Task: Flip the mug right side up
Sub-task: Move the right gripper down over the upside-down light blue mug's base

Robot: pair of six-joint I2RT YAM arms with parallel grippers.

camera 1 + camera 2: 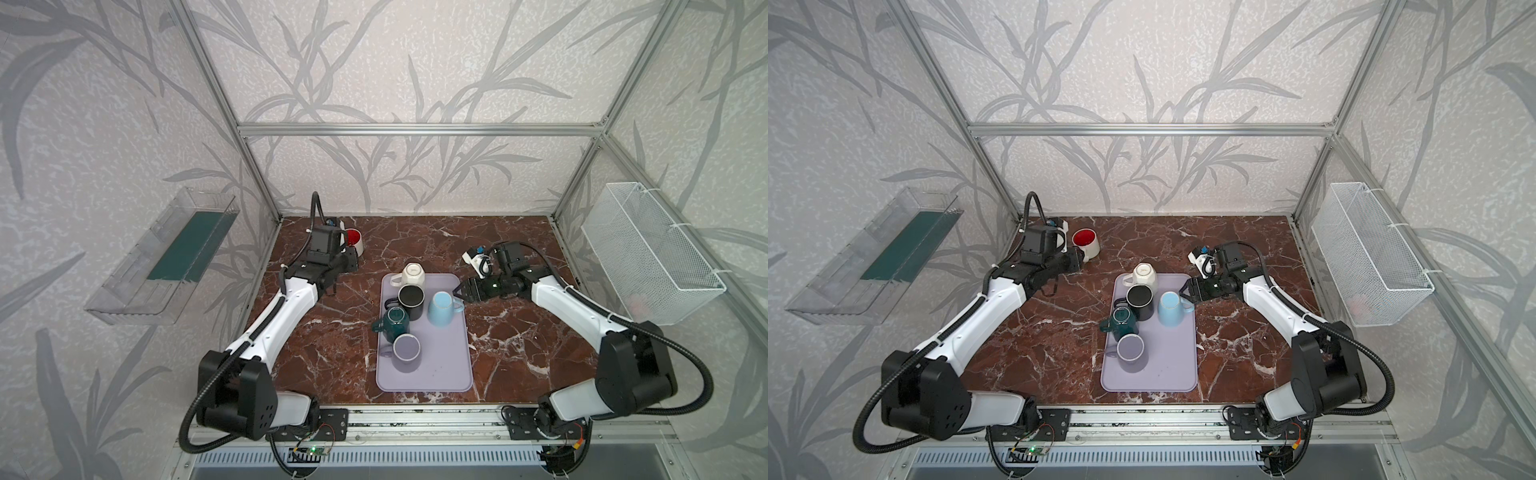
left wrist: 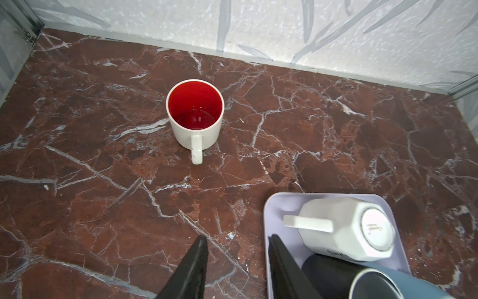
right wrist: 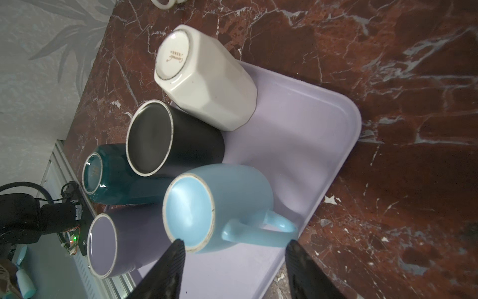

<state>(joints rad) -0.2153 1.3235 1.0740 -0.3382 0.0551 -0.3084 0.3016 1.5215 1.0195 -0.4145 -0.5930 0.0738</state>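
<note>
A white mug with a red inside (image 1: 354, 239) (image 1: 1086, 241) (image 2: 195, 114) stands mouth up on the marble at the back left, its handle toward my left gripper. My left gripper (image 1: 351, 264) (image 2: 238, 242) is a short way in front of it, open and empty. A light blue mug (image 1: 440, 307) (image 1: 1170, 308) (image 3: 219, 207) stands base up on the lilac tray (image 1: 440, 365) (image 3: 297, 129). My right gripper (image 1: 459, 291) (image 3: 234, 244) is open just short of the blue mug's handle, not touching it.
On the tray's left side, base up, are a white faceted mug (image 1: 413, 275), a black mug (image 1: 411, 299), a teal mug (image 1: 392, 320) and a lilac mug (image 1: 406, 347), close together. A wire basket (image 1: 648, 253) hangs on the right wall, a clear shelf (image 1: 166, 257) on the left.
</note>
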